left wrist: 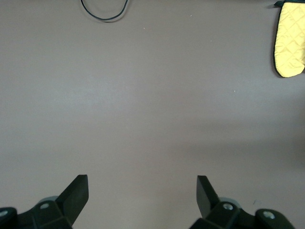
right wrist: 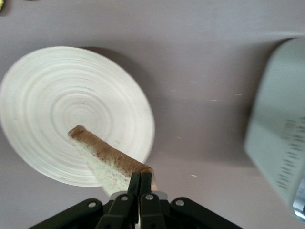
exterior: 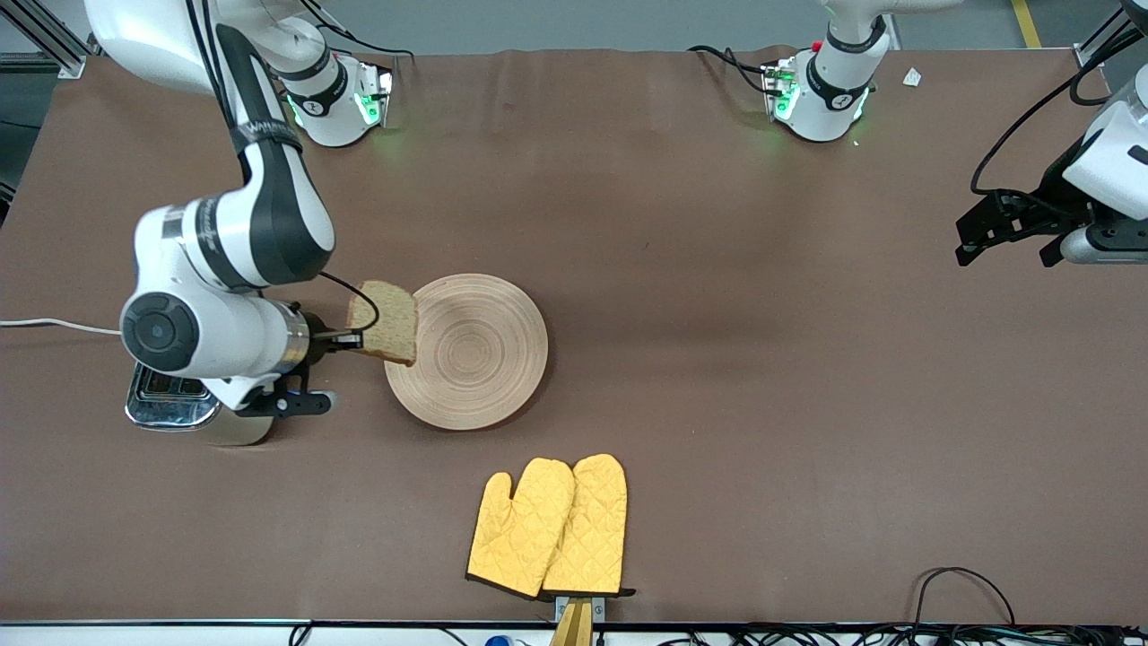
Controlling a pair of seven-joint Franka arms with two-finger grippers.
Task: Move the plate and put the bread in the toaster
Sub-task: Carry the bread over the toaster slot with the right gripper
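Bread (exterior: 386, 321) gripped by right gripper (exterior: 345, 339) above plate (exterior: 475, 359) edge; left gripper (left wrist: 142, 193) waits, spread

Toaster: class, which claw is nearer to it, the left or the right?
The right. The right claw, shut on the bread, hangs between the toaster and the plate. The left claw waits, open, over the left arm's end of the table.
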